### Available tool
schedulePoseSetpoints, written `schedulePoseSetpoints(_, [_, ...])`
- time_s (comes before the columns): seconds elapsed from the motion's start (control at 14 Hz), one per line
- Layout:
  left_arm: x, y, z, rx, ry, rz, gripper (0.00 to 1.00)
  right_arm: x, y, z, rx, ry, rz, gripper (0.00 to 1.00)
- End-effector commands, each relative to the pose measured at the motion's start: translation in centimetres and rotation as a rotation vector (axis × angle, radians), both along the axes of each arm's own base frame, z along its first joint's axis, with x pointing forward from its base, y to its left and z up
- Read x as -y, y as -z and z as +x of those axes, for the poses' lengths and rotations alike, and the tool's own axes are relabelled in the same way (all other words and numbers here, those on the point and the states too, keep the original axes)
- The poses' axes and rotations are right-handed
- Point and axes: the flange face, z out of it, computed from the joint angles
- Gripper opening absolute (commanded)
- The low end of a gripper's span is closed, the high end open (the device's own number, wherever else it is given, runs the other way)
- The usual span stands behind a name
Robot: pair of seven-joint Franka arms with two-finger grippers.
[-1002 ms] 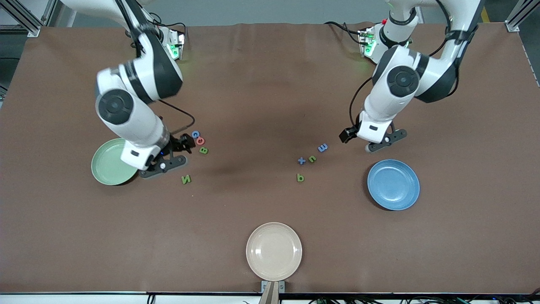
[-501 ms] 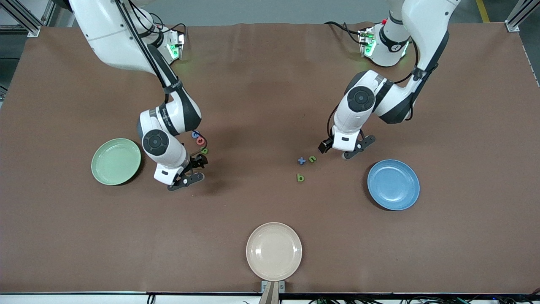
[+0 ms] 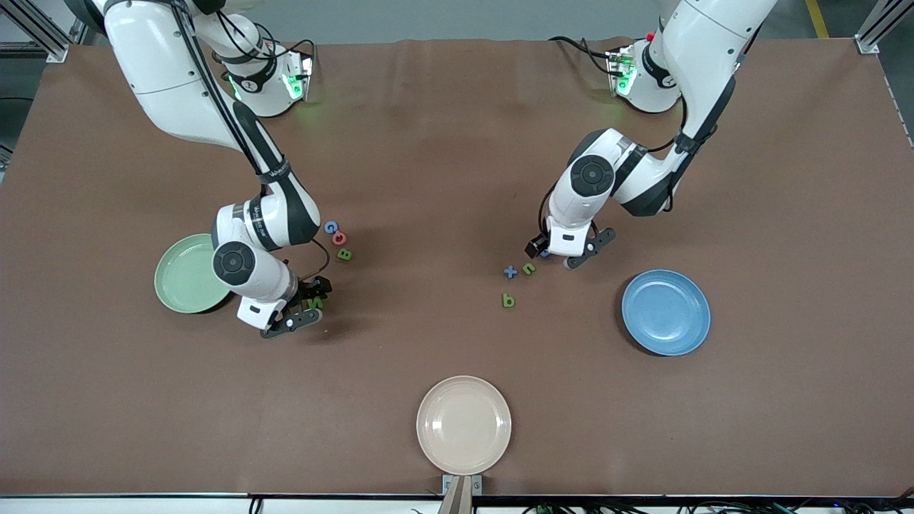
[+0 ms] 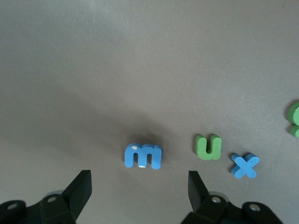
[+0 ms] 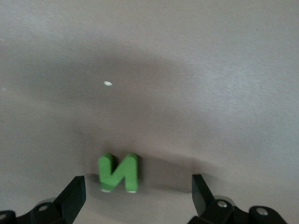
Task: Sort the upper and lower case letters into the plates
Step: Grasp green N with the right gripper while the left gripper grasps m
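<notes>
Front view: the letters lie in two groups on the brown table [image 3: 443, 143]. A blue G [image 3: 330, 227], a red letter [image 3: 339, 238] and a green B [image 3: 344, 254] sit close together toward the right arm's end. A green N [image 5: 118, 172] lies directly below the right gripper [image 3: 300, 308], between its widely spread fingers [image 5: 72, 196] and touching neither; nothing is held. The pale green plate [image 3: 187, 273] is just beside this gripper, partly covered by the arm.

Toward the left arm's end, a blue m [image 4: 143, 156] lies below the left gripper [image 3: 557, 253], between its widely spread fingers [image 4: 80, 189], with clear gaps on both sides; nothing is held. Beside the m lie a green u [image 4: 208, 147] and a blue x [image 4: 244, 165], then a green b [image 3: 508, 300], nearer the front camera. The blue plate [image 3: 665, 312] sits near this gripper, also nearer the front camera. Both plates are empty.

A cream plate [image 3: 463, 425] lies at the table edge nearest the front camera, well apart from both grippers.
</notes>
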Motion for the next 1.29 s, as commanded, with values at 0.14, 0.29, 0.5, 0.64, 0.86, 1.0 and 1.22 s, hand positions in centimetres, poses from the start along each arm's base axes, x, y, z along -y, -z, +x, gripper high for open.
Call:
schedulePoseSetpoints(0.14, [0.4, 1.5, -0.1, 0.015, 0.023, 0.014, 0.87, -1.3, 0.2, 0.5, -0.003, -0.008, 0.022, 0.97])
schedulePoseSetpoints(0.29, [0.2, 2.2, -0.1, 0.014, 0.016, 0.028, 0.86, -1.5, 0.3, 0.5, -0.003, -0.012, 0.022, 0.88])
schedulePoseSetpoints(0.5, [0.2, 2.7, 0.1, 0.011, 0.011, 0.032, 0.80, -1.7, 0.1, 0.6, 0.004, -0.015, 0.022, 0.61])
schedulePoseSetpoints(0.64, [0.0, 2.9, 0.1, 0.009, 0.009, 0.033, 0.74, -1.7, 0.4, 0.6, 0.000, -0.015, 0.021, 0.48])
schedulePoseSetpoints(0.86, [-0.1, 2.9, 0.2, 0.008, 0.005, 0.032, 0.63, -1.7, 0.4, 0.6, 0.001, -0.015, 0.021, 0.28])
schedulePoseSetpoints(1.0, [-0.3, 2.8, 0.6, 0.012, -0.002, 0.032, 0.50, -1.6, 0.3, 0.6, 0.002, -0.014, 0.022, 0.17])
schedulePoseSetpoints(1.22, [-0.3, 2.1, 1.5, 0.030, -0.009, 0.024, 0.12, -1.0, -0.9, 0.6, 0.000, -0.020, 0.023, 0.13])
